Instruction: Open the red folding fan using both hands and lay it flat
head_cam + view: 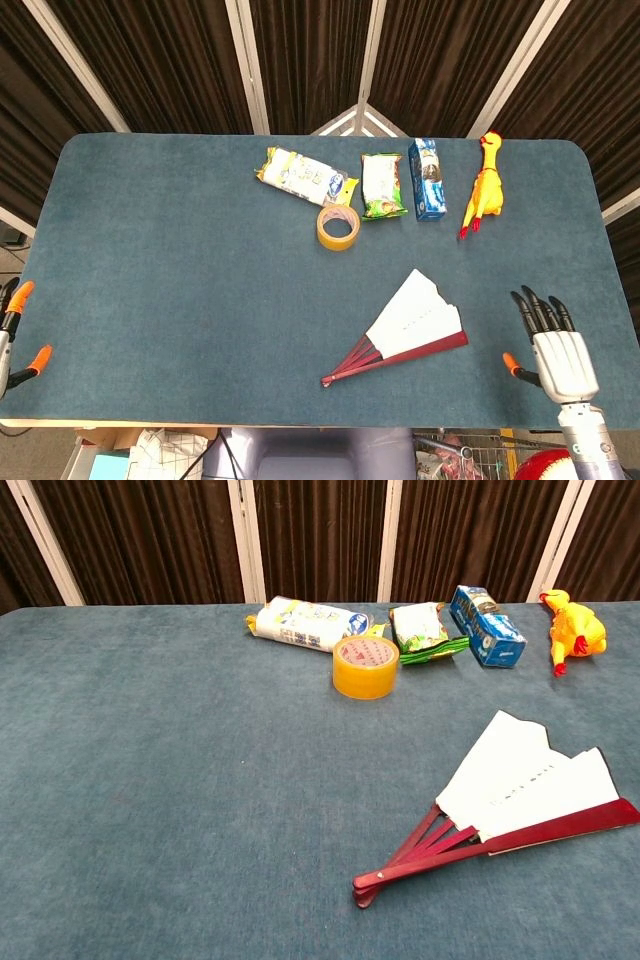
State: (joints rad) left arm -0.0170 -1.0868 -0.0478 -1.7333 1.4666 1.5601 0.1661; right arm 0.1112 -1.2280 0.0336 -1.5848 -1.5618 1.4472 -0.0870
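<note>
While both hands [560, 350] [10, 335] empty, spread: one red fan [410, 330], one tape roll [337, 227], three packets [384, 181].

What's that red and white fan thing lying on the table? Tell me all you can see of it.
The folding fan lies flat on the blue table, near its front edge on the robot's right. It is only partly spread: a white leaf, paper by its look, with faint marks, on dark red ribs that meet at a pivot toward the front. Neither hand touches it; the right hand is nearest, fingers apart.
</note>
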